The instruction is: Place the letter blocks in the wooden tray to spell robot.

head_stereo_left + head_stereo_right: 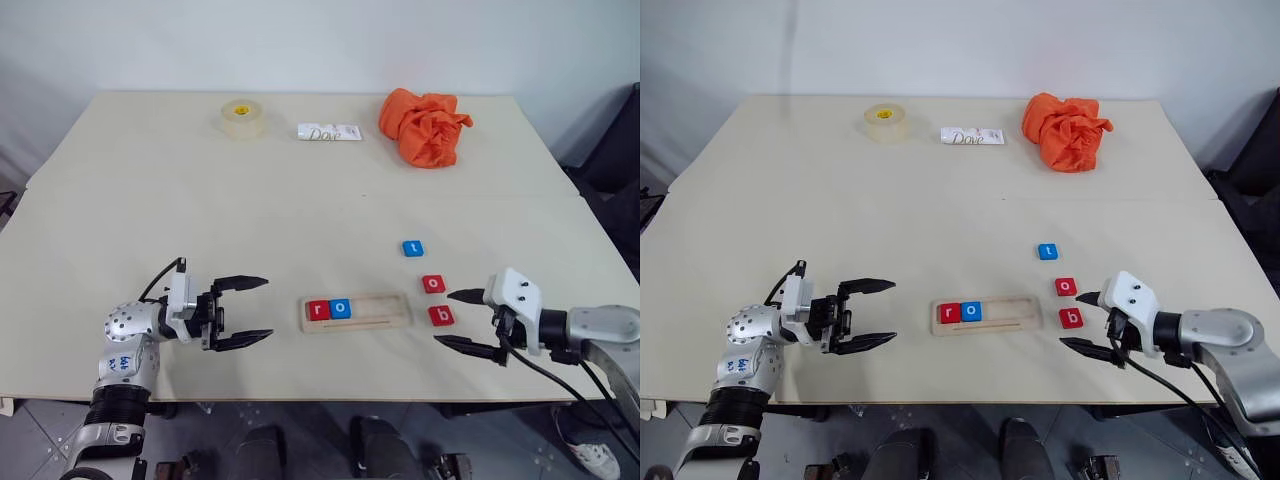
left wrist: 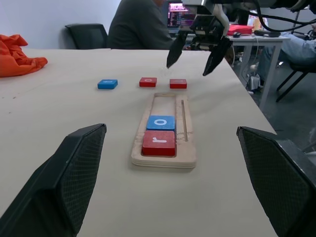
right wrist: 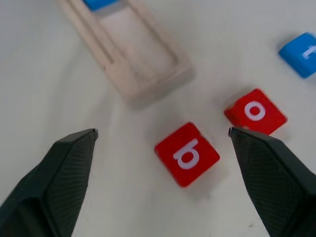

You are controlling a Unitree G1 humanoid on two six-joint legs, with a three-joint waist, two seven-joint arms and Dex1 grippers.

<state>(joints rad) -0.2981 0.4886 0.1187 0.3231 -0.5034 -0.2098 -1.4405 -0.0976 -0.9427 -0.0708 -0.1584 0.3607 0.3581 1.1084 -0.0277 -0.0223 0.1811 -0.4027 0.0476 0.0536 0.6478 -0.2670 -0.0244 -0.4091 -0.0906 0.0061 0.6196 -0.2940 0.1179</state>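
Right wrist view looks down between the wide-open, empty right claw [image 3: 163, 173] at the red b block [image 3: 187, 153], lying flat on the desk [image 1: 200, 200] just beside the wooden tray [image 1: 356, 311]. The tray already holds the red r block [image 1: 318, 309] and blue o block [image 1: 341, 308]; b likely goes next. Straddle it squarely before closing, since the red o block [image 1: 433, 284] sits close. The blue t block [image 1: 413, 248] lies farther off. The left claw [image 1: 243, 313], open and empty, hovers clear of the tray, with bare desk around.

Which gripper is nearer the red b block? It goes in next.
Right gripper: open, just beside the red b block. Left gripper sits beyond the wooden tray's far end.
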